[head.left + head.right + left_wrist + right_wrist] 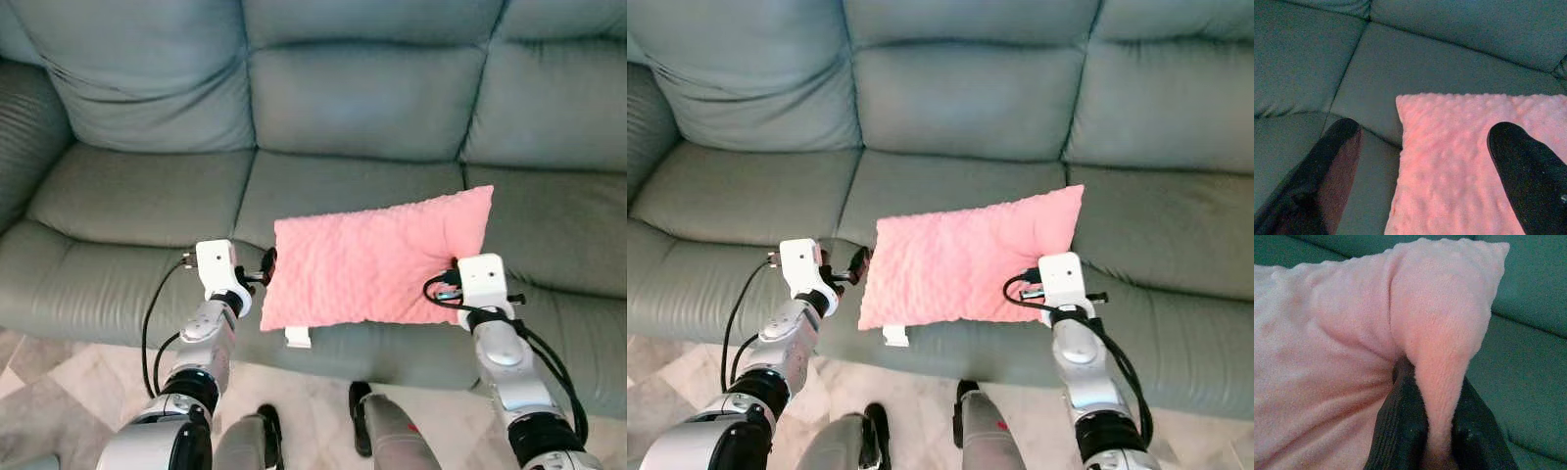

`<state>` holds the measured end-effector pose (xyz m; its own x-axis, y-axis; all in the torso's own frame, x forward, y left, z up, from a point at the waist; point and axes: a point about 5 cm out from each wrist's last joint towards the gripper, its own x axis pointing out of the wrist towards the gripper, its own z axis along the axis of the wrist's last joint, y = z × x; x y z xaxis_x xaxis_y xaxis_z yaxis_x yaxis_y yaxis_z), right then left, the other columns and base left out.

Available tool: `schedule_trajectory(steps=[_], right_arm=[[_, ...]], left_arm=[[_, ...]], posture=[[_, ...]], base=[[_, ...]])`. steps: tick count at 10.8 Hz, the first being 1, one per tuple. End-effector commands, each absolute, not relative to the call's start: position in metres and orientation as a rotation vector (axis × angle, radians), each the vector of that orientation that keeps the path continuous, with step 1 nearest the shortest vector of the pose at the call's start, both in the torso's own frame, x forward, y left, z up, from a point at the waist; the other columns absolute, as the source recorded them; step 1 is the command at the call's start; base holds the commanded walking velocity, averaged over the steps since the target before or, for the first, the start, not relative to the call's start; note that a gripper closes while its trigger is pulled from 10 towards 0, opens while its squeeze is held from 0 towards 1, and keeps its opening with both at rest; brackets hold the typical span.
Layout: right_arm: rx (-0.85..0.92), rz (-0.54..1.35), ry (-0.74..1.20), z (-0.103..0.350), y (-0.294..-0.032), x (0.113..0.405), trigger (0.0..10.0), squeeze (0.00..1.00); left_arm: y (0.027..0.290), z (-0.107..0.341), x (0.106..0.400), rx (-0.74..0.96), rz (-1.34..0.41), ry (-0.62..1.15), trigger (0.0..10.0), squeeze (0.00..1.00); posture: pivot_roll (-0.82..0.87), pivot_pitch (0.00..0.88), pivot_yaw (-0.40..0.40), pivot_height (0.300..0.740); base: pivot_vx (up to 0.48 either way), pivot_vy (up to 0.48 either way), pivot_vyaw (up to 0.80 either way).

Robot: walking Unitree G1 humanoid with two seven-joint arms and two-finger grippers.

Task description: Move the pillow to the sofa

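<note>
**Pink pillow held over the sofa seat**

Over the middle seat cushion of the grey-green sofa [147, 196] the pink pillow [377, 259] hung, its long side running across the robot's front and its far right corner raised toward the backrest. A small white tag [298, 337] dangled from its near lower edge, over the sofa's front edge.

On the robot's right, the right gripper [1435, 431] had its two black fingers pinched tight on a fold of the pillow's fabric near the right end; the fold bulged up between the fingers [1396, 431] in the right wrist view. The right wrist's white housing sat at the pillow's right edge.

The left gripper [1425, 156] stood at the pillow's left end with its fingers spread wide. One finger [1528, 171] lay over the pink surface, the other [1327, 171] over bare sofa beside the pillow's edge; no pinch on the fabric could be seen.

Below the sofa's front lay pale tiled floor [59, 392].
</note>
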<state>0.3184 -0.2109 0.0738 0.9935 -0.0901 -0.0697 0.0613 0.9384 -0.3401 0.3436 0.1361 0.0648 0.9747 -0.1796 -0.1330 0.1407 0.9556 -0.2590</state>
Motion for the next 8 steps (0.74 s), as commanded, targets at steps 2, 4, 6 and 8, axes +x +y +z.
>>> schedule_trajectory(steps=[2,4,6,8], right_arm=[[-0.342,-0.086,0.083,0.071,-0.207,0.320,0.0,0.00],[-0.201,-0.112,0.143,0.067,-0.205,0.324,10.0,1.00],[-0.059,-0.090,0.259,0.054,-0.193,0.326,10.0,1.00],[-0.052,-0.077,0.284,0.051,-0.193,0.327,10.0,1.00]], left_arm=[[0.141,0.062,0.342,-0.231,-0.159,0.167,10.0,0.00],[0.141,0.067,0.345,-0.233,-0.159,0.158,10.0,0.00],[0.141,0.068,0.346,-0.237,-0.157,0.153,10.0,0.00],[0.140,0.070,0.348,-0.236,-0.157,0.153,10.0,0.00]], posture=[[-0.17,0.167,0.086,0.740],[-0.16,0.142,0.085,0.740],[-0.16,0.123,0.087,0.740],[-0.16,0.115,0.090,0.740]], base=[[0.000,0.000,0.00],[0.000,0.000,0.00],[0.000,0.000,0.00],[0.000,0.000,0.00]])
